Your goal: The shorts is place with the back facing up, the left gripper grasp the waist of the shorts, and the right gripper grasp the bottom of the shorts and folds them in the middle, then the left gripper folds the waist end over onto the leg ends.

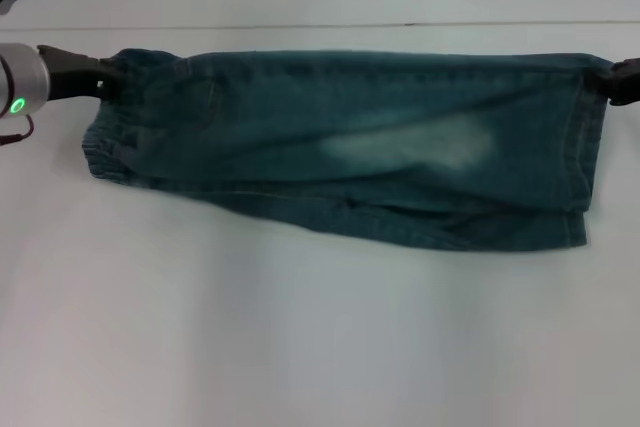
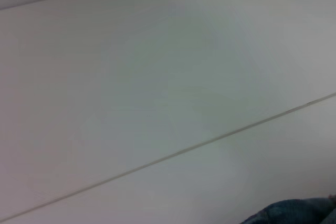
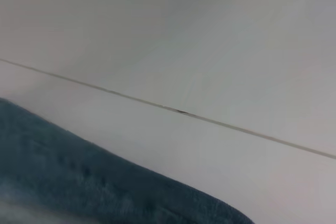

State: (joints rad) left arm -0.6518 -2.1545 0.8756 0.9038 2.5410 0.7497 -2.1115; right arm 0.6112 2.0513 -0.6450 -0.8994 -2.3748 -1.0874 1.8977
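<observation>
The blue-green denim shorts [image 1: 350, 147] lie stretched across the white table, folded lengthwise, with a pale faded patch near the middle. The gathered waist [image 1: 110, 137] is at the left. My left gripper [image 1: 103, 75], black with a green-lit silver wrist, is shut on the waist's far corner. The straight bottom hems [image 1: 585, 147] are at the right, where my right gripper [image 1: 612, 80] is shut on the far corner at the picture's edge. A scrap of denim [image 2: 294, 213] shows in the left wrist view. The right wrist view holds a wide band of the shorts [image 3: 79, 182].
The white table [image 1: 320, 327] runs wide in front of the shorts. A thin seam line [image 1: 400, 24] crosses the table behind them, and shows too in both wrist views.
</observation>
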